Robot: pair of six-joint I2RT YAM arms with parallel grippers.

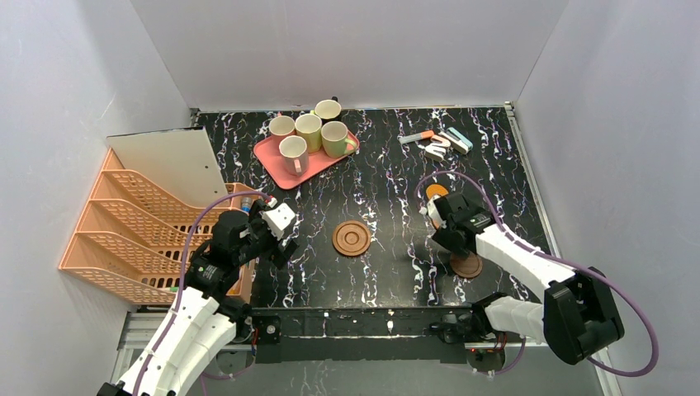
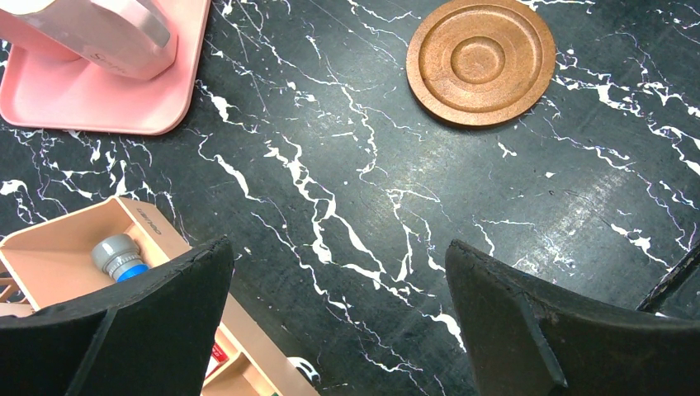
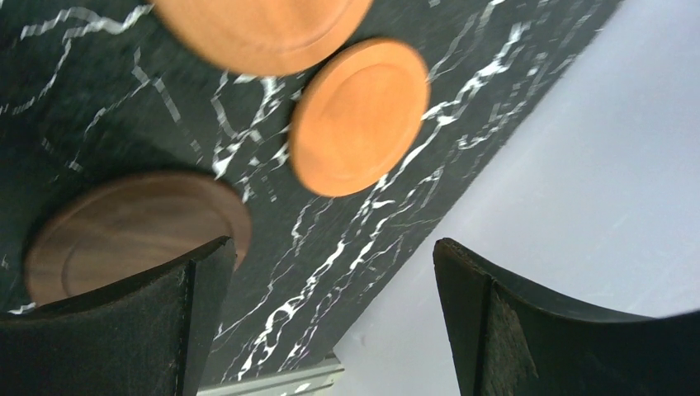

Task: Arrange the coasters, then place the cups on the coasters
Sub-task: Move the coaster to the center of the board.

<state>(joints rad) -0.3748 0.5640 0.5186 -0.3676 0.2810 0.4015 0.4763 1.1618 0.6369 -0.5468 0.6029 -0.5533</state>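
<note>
R claw (image 3: 330,247) agape; wrist cam alone: 3 coasters (image 3: 359,115) near.

Reading as a robotics lab test cell, not a home or kitchen. Plain pale wall panels (image 1: 347,49) are boxing in the black, white-veined marble-look tabletop (image 1: 388,190) along its far edge and both sides. A white-and-black left robot arm (image 1: 186,330) and a matching right robot arm (image 1: 520,256) are sitting bolted at the tabletop's near edge, by a silver metal rail (image 1: 136,330). Staged props are sitting around: a pink rectangular plastic tray (image 1: 266,153) of ceramic mugs (image 1: 294,153) near the tabletop's far edge, and an orange mesh plastic file rack (image 1: 124,239) at its left edge.
</note>
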